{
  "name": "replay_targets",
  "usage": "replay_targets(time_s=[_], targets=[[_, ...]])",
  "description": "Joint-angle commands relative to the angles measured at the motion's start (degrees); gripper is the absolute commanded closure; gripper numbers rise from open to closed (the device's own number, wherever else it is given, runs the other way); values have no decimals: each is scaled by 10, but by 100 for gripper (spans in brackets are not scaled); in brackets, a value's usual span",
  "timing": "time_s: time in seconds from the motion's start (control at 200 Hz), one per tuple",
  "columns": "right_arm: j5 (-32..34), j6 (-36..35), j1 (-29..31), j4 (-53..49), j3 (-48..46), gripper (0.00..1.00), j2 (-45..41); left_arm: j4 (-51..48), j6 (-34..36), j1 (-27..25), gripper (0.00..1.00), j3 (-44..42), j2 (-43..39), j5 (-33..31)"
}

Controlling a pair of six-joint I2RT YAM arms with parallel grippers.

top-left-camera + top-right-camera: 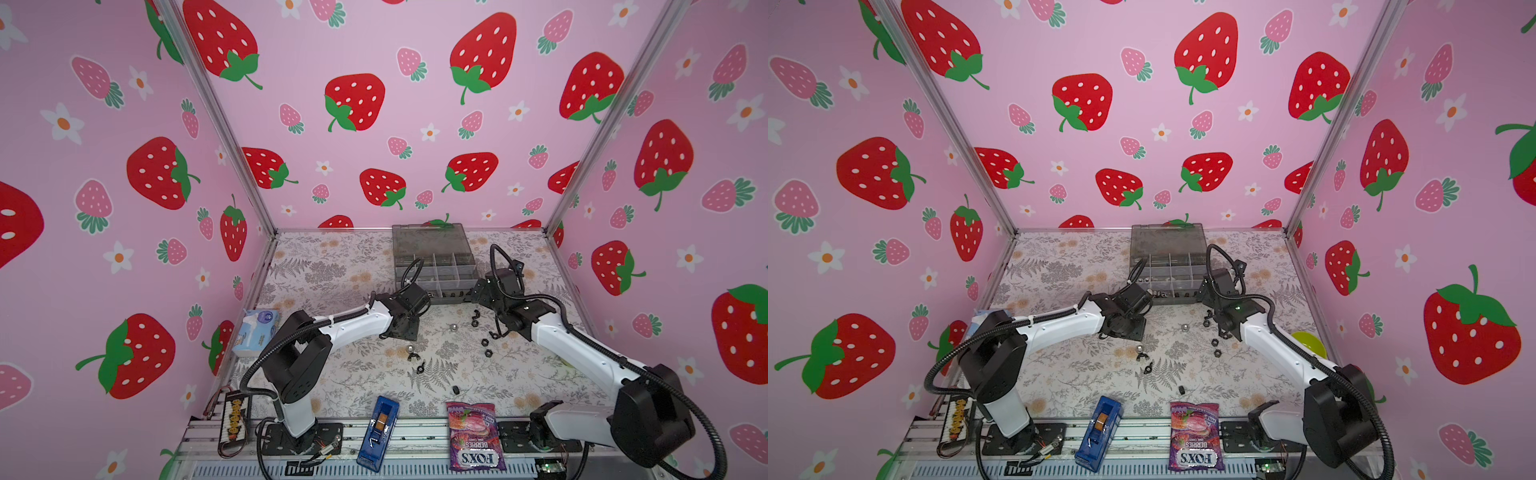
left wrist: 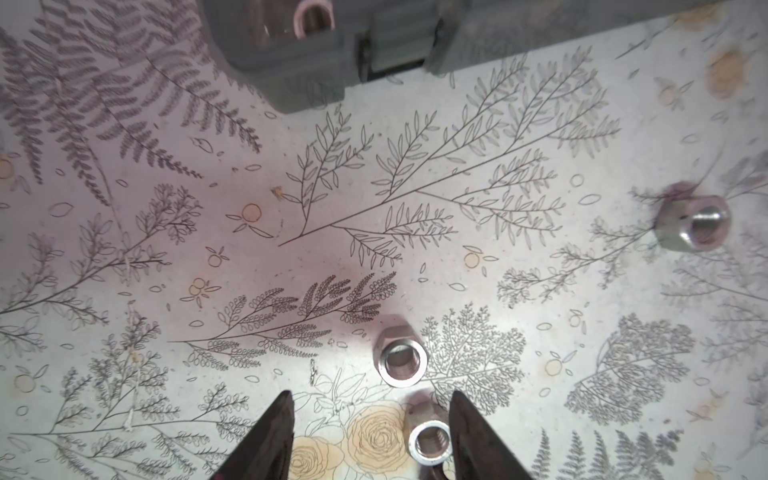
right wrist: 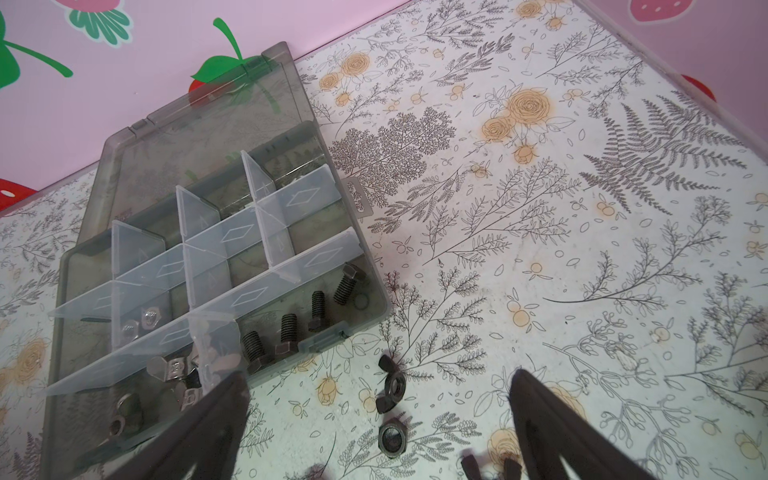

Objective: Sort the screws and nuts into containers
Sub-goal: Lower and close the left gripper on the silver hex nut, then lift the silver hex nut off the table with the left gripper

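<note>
— Floral surface (image 1: 332, 266), strawberry walls. Top views: grey organiser (image 1: 428, 239) open at the back, loose nuts (image 1: 486, 343) scattered in front of it, between the arms.
— Left wrist?
— Left hand (image 2: 371, 395) spread; silver nut (image 2: 430, 442), hole up, between the fingers, just beside one, not pinched. Small, stiff, probably slick: pinch across the flats.
— Right wrist?
— Right hand (image 3: 378, 374) spread wide, empty, black nuts (image 3: 392, 438) on the surface between its fingers. Screws (image 3: 286, 328) sit in the organiser's near cell.
</note>
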Motion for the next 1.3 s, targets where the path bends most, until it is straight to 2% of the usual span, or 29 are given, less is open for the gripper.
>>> replay_targets(time_s=[0.0,0.235,0.695,0.935,1.296], targets=[[6,14,-3,-5,-5,0,1,-2,-1,-3,42,13,21,8],[11,12,-3,-8,-7,0,-2,-1,-2,-3,48,13,40,19],[11,12,-4,-7,-2,0,6,-8,6,-5,53,27,74,16],[10,14,-4,-7,-1,0,10,-15,10,-5,63,29,78,13],[13,13,-5,-12,-4,0,3,-16,36,-5,63,49,100,6]])
